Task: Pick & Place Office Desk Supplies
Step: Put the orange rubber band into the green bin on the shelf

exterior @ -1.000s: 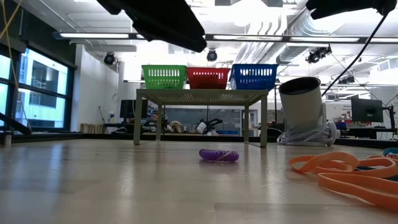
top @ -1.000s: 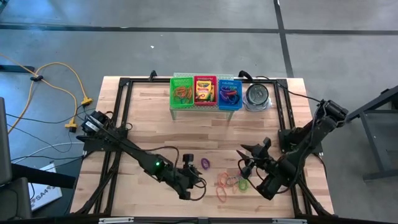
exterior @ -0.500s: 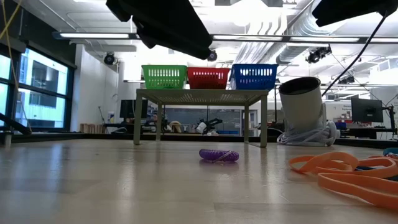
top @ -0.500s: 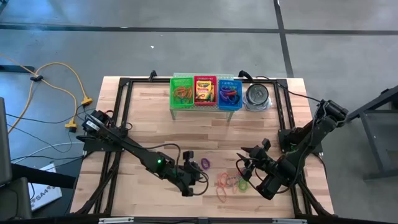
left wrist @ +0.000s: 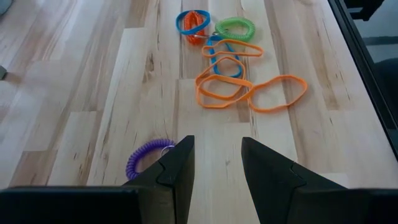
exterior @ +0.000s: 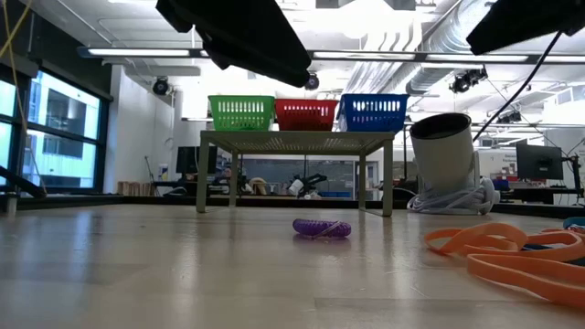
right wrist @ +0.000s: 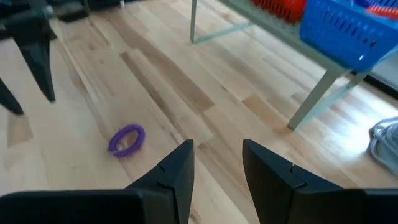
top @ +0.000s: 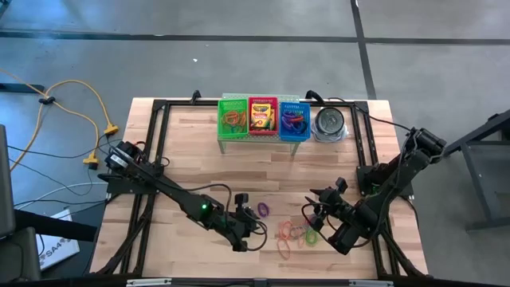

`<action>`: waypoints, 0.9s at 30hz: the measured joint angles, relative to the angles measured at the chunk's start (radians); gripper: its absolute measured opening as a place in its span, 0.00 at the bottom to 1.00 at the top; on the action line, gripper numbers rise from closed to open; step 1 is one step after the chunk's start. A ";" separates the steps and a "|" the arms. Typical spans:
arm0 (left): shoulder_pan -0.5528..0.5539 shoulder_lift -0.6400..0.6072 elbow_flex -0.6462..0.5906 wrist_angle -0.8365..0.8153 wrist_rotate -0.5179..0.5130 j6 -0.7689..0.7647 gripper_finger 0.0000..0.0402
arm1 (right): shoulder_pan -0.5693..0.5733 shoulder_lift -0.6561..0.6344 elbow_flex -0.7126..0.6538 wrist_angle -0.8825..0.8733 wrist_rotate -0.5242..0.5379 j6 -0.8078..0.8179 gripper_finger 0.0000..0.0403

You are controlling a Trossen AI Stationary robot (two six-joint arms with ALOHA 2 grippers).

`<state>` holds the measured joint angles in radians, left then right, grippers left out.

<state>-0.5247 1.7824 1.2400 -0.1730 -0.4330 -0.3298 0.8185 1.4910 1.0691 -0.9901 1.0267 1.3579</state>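
— Looking for the purple coil band [left wrist: 148, 157]? Half sits behind the left gripper [left wrist: 216, 163], jaws apart and empty.
— And the right gripper [right wrist: 216, 167]?
— Apart too, holding nothing. Orange bands [exterior: 512, 256] are cut off at the low view's edge.

Left gripper [top: 241, 209] lower centre-left of high view, jaws part open, nothing held. Right gripper [top: 320, 206] lower centre-right, jaws part open, nothing held. Both arms stretched inward.
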 joint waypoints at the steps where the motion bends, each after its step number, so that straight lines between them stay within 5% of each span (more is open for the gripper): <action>1: 0.000 0.000 0.000 0.000 0.000 0.000 0.32 | 0.000 0.000 -0.005 0.005 -0.012 0.000 0.31; 27: 0.000 0.000 0.000 0.002 -0.001 -0.008 0.32 | -0.001 0.000 -0.012 0.120 -0.056 -0.047 0.31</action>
<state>-0.5247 1.7824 1.2400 -0.1709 -0.4335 -0.3374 0.8171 1.4910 1.0573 -0.8701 0.9711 1.3107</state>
